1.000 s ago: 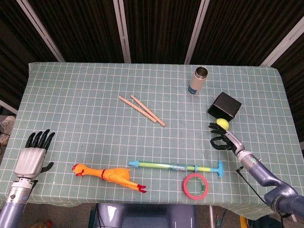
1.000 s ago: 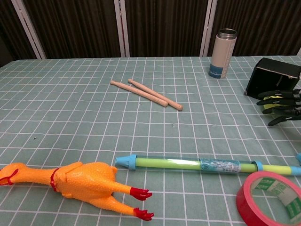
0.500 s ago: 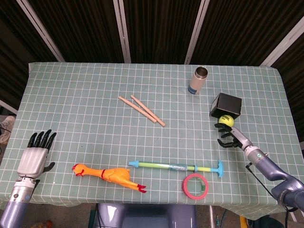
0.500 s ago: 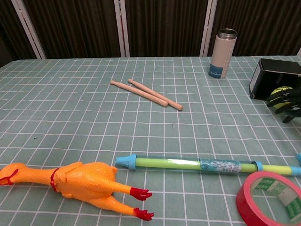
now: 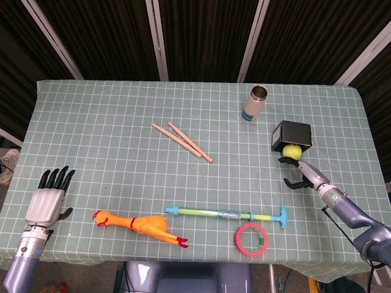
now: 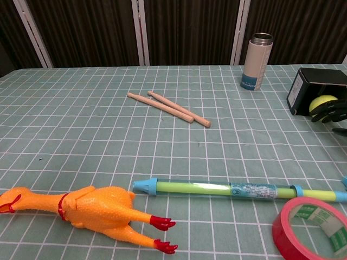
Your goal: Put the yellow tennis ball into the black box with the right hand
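The yellow tennis ball (image 5: 291,151) sits at the open mouth of the black box (image 5: 293,133), right against the right hand (image 5: 298,171), whose dark fingers (image 6: 327,111) reach up to it; whether they grip the ball, I cannot tell. One ball, one box, two wooden sticks (image 5: 182,140), one metal bottle (image 5: 255,102), one rubber chicken (image 5: 140,226), one blue-green tube toy (image 5: 227,214), one pink tape roll (image 5: 252,238). The head view alone shows the left hand (image 5: 46,198) (fingers apart, holding nothing) at the table's near left corner.
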Robot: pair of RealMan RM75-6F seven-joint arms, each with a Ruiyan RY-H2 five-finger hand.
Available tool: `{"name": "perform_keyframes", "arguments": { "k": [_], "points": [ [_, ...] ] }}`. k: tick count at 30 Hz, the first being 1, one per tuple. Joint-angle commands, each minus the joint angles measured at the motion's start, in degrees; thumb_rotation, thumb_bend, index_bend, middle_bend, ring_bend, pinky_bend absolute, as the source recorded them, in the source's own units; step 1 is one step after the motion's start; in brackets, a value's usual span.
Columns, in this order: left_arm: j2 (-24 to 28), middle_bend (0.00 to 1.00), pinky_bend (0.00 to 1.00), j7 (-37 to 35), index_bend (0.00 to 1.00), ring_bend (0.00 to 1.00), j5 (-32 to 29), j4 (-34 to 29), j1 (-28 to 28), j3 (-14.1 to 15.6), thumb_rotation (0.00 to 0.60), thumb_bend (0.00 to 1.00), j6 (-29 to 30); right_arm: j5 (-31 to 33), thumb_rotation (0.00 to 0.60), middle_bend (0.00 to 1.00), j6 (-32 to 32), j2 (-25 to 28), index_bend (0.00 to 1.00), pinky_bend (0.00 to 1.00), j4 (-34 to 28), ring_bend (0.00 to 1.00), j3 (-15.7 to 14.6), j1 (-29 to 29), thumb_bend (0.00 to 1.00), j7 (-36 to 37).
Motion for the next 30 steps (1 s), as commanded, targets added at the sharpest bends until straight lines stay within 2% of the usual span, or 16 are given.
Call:
{"name": "perform_keyframes", "arguments": {
  "k": [1,3,6,11,23,27,30],
  "points": [
    [-0.03,0.0,0.0,0.06,0.0,0.0,-0.17,0.05,-0.11,0.03,0.6,0.16,-0.18,0.39,0.6,0.19,0.95,-0.74,0.17,0.0,1.22,0.07,0.14,-0.09,0.5,-1.86],
    [-0.07,0.0,0.0,0.1,0.0,0.0,-0.35,0.13,-0.24,0.01,0.6,0.16,-0.37,0.41,0.6,0.18,1.14,-1.01,0.16,0.0,1.75,0.04,0.01,-0.05,0.5,-2.64],
    [-0.14,0.0,0.0,0.13,0.0,0.0,-0.63,0.24,-0.41,-0.04,0.6,0.16,-0.59,-0.05,0.6,0.1,1.63,-1.69,0.09,0.0,3.0,0.0,-0.43,0.05,0.5,-4.12],
    [-0.17,0.0,0.0,0.1,0.0,0.0,-1.02,0.35,-0.71,-0.1,0.6,0.16,-1.03,-1.41,0.6,0.01,1.67,-2.81,0.0,0.0,5.59,0.0,-1.75,0.71,0.5,-5.62],
    [0.51,0.0,0.0,-1.29,0.0,0.0,-0.75,0.24,-1.05,0.19,0.6,0.16,-1.4,-0.53,0.6,0.0,3.49,-5.48,0.0,0.0,11.48,0.0,-1.48,0.9,0.5,-3.7],
    [0.97,0.0,0.0,-2.08,0.0,0.0,0.23,-0.11,-0.7,0.81,0.6,0.16,-0.86,-0.39,0.6,0.0,4.89,-5.03,0.0,0.0,10.67,0.0,-1.45,0.54,0.5,-4.08],
    [1.65,0.0,0.0,-3.07,0.0,0.0,1.55,-0.59,-0.23,1.54,0.6,0.16,-0.1,-0.41,0.6,0.0,6.88,-3.59,0.0,0.0,7.66,0.0,-1.52,-0.06,0.5,-4.65]
  ]
}}
